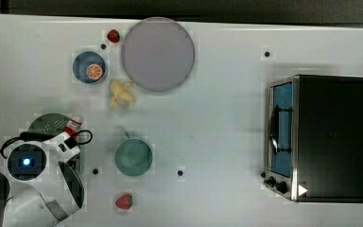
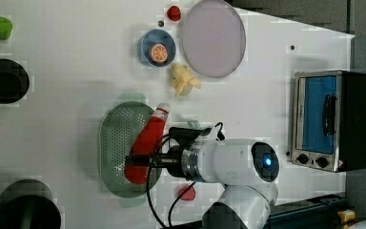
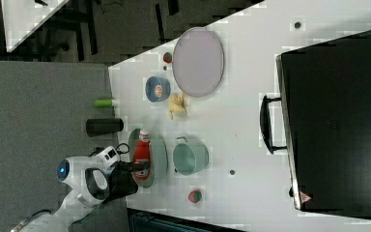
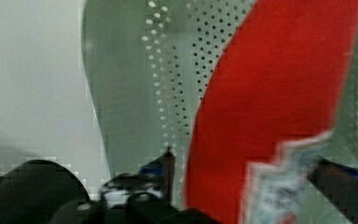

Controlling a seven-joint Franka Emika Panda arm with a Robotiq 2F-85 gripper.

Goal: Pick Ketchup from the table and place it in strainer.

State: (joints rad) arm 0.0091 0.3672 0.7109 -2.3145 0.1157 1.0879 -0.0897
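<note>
Lab tabletop rig, mock kitchen. My white robot arm [image 2: 228, 164] works a white table [image 1: 227, 123] with toy strawberries [image 1: 124, 201], a small black-and-silver toaster oven [image 1: 319, 137], grey carpet [image 3: 43, 96] beside.

On the worktop [image 1: 227, 118]: one Ketchup [image 2: 145, 143], one strainer [image 2: 114, 143], one teal cup [image 1: 133, 157], one lilac plate [image 1: 157, 54], one blue bowl [image 1: 86, 60] (an orange slice [image 1: 94, 71] inside), two strawberries [image 1: 114, 36] [image 1: 124, 201], one peeled banana [image 1: 121, 93], one toaster oven [image 1: 326, 138].
</note>
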